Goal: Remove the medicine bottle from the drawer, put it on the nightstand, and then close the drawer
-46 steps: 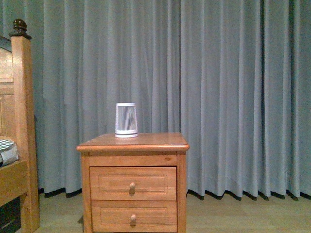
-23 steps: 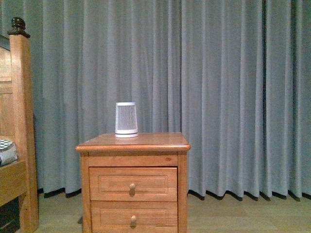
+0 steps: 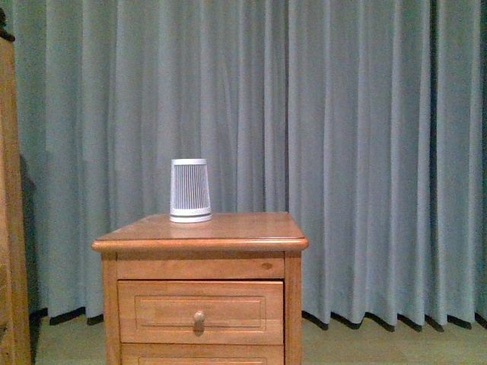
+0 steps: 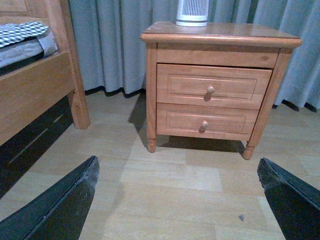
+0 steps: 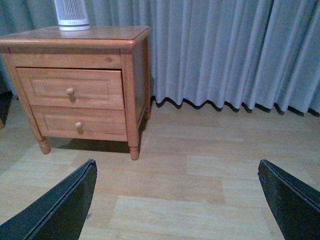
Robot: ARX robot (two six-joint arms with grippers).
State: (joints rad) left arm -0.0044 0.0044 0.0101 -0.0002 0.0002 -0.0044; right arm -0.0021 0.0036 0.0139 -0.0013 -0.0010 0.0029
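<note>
The honey-brown nightstand (image 3: 201,232) stands ahead in front of the curtain, and it also shows as the nightstand (image 4: 220,36) and the nightstand (image 5: 75,36) in the wrist views. Its upper drawer (image 3: 200,312) is shut, with a round knob; the same drawer (image 4: 212,86) and drawer (image 5: 70,88) sit above a similar lower one. The medicine bottle is hidden. My left gripper (image 4: 177,172) hangs open over bare floor, well short of the cabinet. My right gripper (image 5: 177,172) is open too, over floor to the cabinet's right. Neither arm shows in the front view.
A white-and-grey ribbed canister (image 3: 190,191) stands on the nightstand top, back left. A wooden bed frame (image 4: 37,87) with a checked mattress lies left of the cabinet; its post (image 3: 11,205) edges the front view. Grey curtain (image 3: 358,152) hangs behind. Wood floor (image 5: 200,165) stretches right.
The front view has drawn closer and shifted right: the nightstand looms larger and lower, its lower drawer has dropped partly out of frame, and the bed post has slid to the left edge.
</note>
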